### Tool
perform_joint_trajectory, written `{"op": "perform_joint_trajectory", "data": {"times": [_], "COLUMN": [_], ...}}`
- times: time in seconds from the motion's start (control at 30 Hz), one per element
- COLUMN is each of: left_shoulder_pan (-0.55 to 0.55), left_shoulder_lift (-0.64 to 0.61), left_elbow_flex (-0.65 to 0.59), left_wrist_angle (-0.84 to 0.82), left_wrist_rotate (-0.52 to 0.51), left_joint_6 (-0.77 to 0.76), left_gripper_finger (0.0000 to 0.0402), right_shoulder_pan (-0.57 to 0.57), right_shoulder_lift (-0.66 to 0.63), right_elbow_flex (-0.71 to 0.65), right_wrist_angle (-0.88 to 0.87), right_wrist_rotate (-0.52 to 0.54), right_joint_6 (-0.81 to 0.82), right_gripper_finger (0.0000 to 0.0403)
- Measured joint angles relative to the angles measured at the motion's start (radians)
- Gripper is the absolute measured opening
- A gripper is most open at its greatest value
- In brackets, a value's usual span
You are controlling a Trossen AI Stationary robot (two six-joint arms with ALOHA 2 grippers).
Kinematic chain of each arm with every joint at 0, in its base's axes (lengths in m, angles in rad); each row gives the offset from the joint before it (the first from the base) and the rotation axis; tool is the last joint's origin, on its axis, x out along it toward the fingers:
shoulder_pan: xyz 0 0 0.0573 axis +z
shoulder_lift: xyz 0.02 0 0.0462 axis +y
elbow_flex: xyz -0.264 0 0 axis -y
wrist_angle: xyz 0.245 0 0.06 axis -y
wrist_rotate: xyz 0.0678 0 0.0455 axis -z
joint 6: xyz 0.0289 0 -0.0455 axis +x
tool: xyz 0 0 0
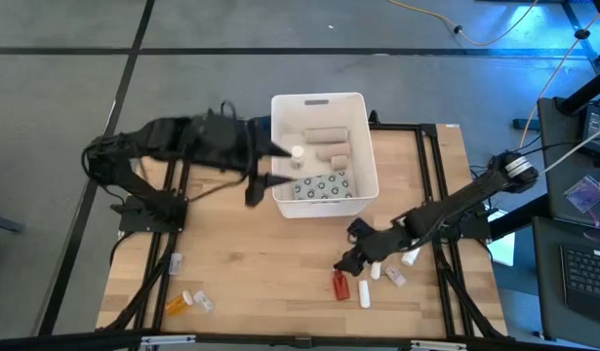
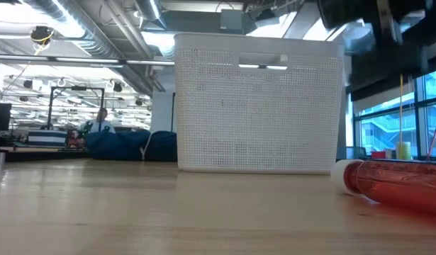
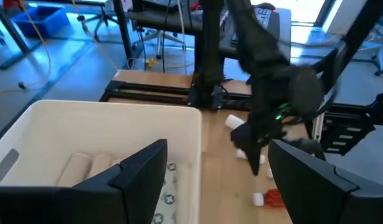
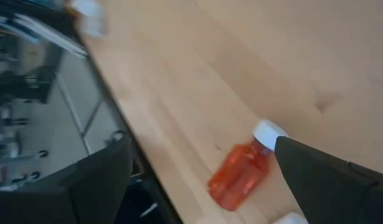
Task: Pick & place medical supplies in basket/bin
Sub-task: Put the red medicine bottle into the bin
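Currently, per item:

Basket: white tub at the far middle of the desk; the low view shows its perforated wall and handle slot.
Basket contents: three beige rolls, a white bottle and a grey blister pack lie inside; the rolls and pack also show in the left wrist view.
Left jaws: left gripper sits at the basket's left wall, over the rim; fingers spread wide, nothing between them.
Right jaws: right gripper is low over the desk, near side, right of centre, just beside the red bottle; fingers wide apart, nothing held.
Red bottle: red pill bottle lies on its side on the desk, white cap toward the right gripper; in the right wrist view it lies between the open fingers, not gripped. Also at the right edge of the low view.
Other supplies, right: white items and lie loose near the red bottle.
Other supplies, left: orange bottle with a small white item just beside it at the near left corner; another small item farther back.
Background: a person in the room beyond the desk.
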Motion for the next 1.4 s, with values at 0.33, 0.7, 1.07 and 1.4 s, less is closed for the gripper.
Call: {"op": "perform_joint_trajectory", "data": {"times": [0.33, 0.7, 1.07, 1.4], "left_shoulder_pan": [-0.308, -0.53, -0.658, -0.662], "left_shoulder_lift": [0.039, 0.088, 0.143, 0.172], "left_elbow_flex": [-0.001, -0.002, -0.002, -0.001], "left_wrist_angle": [-0.005, -0.104, -0.11, -0.109], "left_wrist_rotate": [-0.231, -0.409, -0.235, -0.23], "left_joint_6": [-0.148, -0.318, -0.288, -0.229], "left_gripper_finger": [0.0271, 0.0271, 0.0271, 0.0271], "right_shoulder_pan": [-0.002, -0.002, -0.004, -0.006], "right_shoulder_lift": [0.167, 0.202, 0.202, 0.202], "right_elbow_flex": [0.0, 0.0, 0.0, 0.0], "right_wrist_angle": [0.023, 0.162, 0.186, 0.054], "right_wrist_rotate": [-0.034, -0.044, -0.044, -0.017], "right_joint_6": [0.016, -0.009, 0.06, 0.122], "right_gripper_finger": [0.0388, 0.0388, 0.0388, 0.0385]}}
